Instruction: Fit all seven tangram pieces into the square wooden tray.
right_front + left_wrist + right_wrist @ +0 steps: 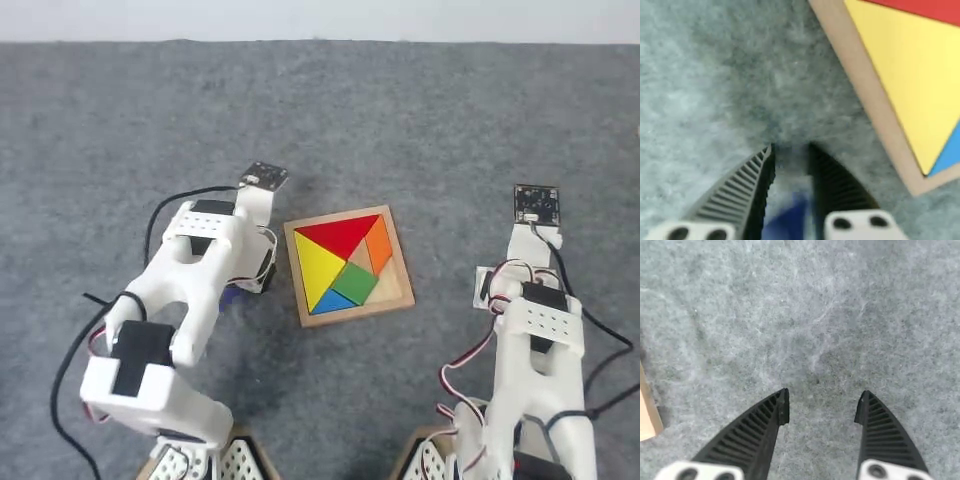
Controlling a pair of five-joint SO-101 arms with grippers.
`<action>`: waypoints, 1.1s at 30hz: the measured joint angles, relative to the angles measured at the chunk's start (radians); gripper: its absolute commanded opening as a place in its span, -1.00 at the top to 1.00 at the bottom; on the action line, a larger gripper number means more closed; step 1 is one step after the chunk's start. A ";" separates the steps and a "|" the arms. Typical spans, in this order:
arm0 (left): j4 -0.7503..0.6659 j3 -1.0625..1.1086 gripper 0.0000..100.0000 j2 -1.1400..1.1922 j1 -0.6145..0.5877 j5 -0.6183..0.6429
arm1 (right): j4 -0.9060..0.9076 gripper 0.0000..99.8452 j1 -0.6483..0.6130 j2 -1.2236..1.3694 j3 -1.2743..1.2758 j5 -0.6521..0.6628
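The left gripper is closing on a blue piece just left of the wooden tray. The right gripper hangs right of the tray, jaws apart above grey felt.

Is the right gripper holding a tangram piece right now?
No, the right gripper is open over the grey carpet, with nothing between its fingers.

Grey mat, red pc, yellow pc, orange pc, green pc, light-blue pc, dark-blue pc
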 measured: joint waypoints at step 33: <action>0.302 0.210 0.59 -0.344 -0.100 -0.255 | 0.000 0.53 0.000 0.000 0.000 0.000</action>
